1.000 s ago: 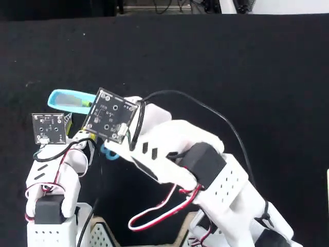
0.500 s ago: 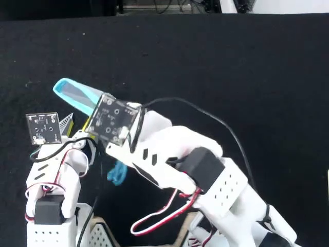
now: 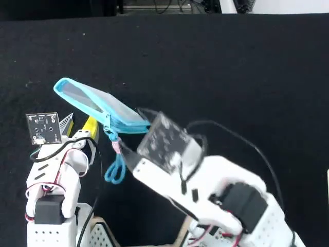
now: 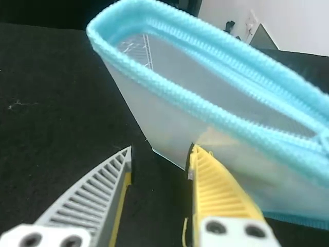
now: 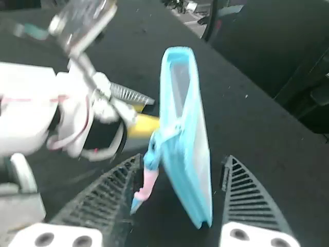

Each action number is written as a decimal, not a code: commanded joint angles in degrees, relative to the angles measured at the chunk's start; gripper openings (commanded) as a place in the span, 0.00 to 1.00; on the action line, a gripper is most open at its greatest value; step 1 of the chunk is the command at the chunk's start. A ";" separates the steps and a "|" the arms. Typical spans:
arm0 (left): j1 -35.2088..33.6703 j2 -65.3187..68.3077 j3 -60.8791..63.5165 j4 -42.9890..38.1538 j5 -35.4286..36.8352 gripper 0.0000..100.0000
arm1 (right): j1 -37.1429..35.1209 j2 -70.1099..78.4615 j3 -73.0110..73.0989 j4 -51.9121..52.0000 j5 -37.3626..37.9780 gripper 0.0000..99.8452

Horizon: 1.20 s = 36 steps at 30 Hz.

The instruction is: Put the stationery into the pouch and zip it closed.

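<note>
The left pincer [image 4: 162, 154] stood released. Its grey finger [image 4: 110, 180] and yellow finger [image 4: 213, 190] were parted, with the black table [image 4: 46, 128] showing in the gap between them. The light-blue pouch [image 4: 205, 103] was in the air, long edge down, just past this pincer, with its lower corner against the tip of the yellow finger. The grey finger was clear of it.

The right pincer [image 5: 182, 159] was also released, its black ribbed fingers [image 5: 110, 193] spread wide. The near end of the pouch lay in line with the gap, just beyond the fingertips, and neither finger pressed on it. At that near end a pink tab [image 5: 144, 188] hung from the zip, close beside one black finger.

From above, a blue cord [image 3: 115, 170] trailed down from the tab and hung in a loop between the two arms. The pouch ran from the right pincer's tips out past the left pincer, tilted, with its clear panel [image 3: 82, 95] turned upward. What lay inside it could not be told. Beyond the pouch's far end the black table stretched away.
</note>
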 commanded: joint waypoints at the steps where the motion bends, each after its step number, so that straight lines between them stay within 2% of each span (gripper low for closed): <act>1: 0.40 0.00 -1.19 -1.41 0.44 0.18 | -1.85 -7.78 12.35 -6.24 -0.70 0.24; 8: 0.31 0.00 -1.10 -1.41 0.44 0.18 | -6.24 -17.36 34.33 -25.67 -10.73 0.25; 18: 0.57 0.00 -0.92 -1.41 0.35 0.18 | -6.15 -17.80 47.96 -46.33 -13.01 0.24; 21: 0.57 0.00 -0.92 -1.32 0.35 0.18 | -5.45 -17.80 50.24 -50.02 -13.01 0.24; 27: 0.66 0.00 -0.84 -1.32 0.35 0.18 | 1.14 -18.24 52.18 -55.12 -13.01 0.24; 36: 0.66 0.00 -0.75 -1.32 0.26 0.18 | 1.49 -18.33 51.56 -55.21 -13.01 0.24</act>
